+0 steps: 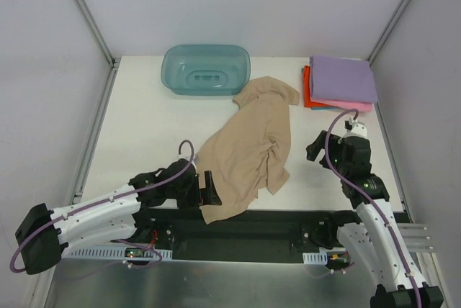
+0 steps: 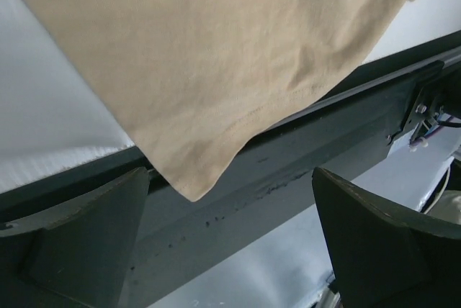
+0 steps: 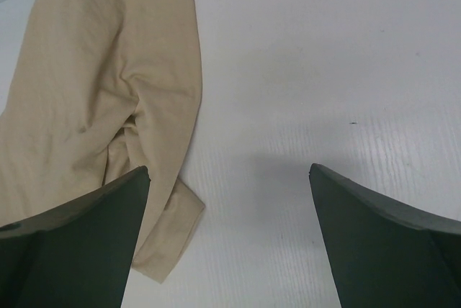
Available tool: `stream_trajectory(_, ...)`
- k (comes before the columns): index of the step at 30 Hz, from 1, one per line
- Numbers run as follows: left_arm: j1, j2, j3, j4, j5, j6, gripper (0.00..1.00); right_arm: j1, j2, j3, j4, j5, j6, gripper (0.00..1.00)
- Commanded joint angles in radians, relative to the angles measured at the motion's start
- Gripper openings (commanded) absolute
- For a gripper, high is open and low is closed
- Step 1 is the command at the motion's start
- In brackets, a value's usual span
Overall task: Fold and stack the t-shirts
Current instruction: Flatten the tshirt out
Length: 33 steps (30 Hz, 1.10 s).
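Twice we noted wide, empty jaws: left gripper [image 2: 230, 173] at a corner of the tan t-shirt [image 1: 252, 142], right gripper [image 3: 229, 171] beside its edge.

Cannot see beyond slim edges of pink t-shirt [image 1: 353, 105] and red-orange t-shirt [image 1: 307, 88] — buried under lilac-purple t-shirt [image 1: 344, 78], far right; cannot see tan-beige t-shirt [image 2: 216, 56] whole in wrist views.

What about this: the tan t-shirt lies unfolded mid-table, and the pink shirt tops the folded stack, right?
No: the top external view shows the lilac-purple t-shirt topping the folded stack, pink t-shirt edging out beneath. The tan t-shirt does lie unfolded mid-table.
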Motion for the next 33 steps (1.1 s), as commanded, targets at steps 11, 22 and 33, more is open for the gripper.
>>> stream_trajectory(11, -0.194, 0.304, 0.09, -0.039, -0.077, -0.183, 0.63, 0.007, -0.009, 0.036, 0.022, -0.014, -0.009, 0.97)
stream_trajectory(22, -0.167, 0.34, 0.372, -0.497, -0.502, -0.196, 0.0, 0.007, -0.007, 0.031, 0.031, -0.02, -0.015, 0.97)
stream_trajectory(33, 0.612, 0.332, 0.63, -0.612, -0.917, 0.096, 0.0, 0.009, 0.022, 0.023, 0.05, -0.043, -0.036, 0.97)
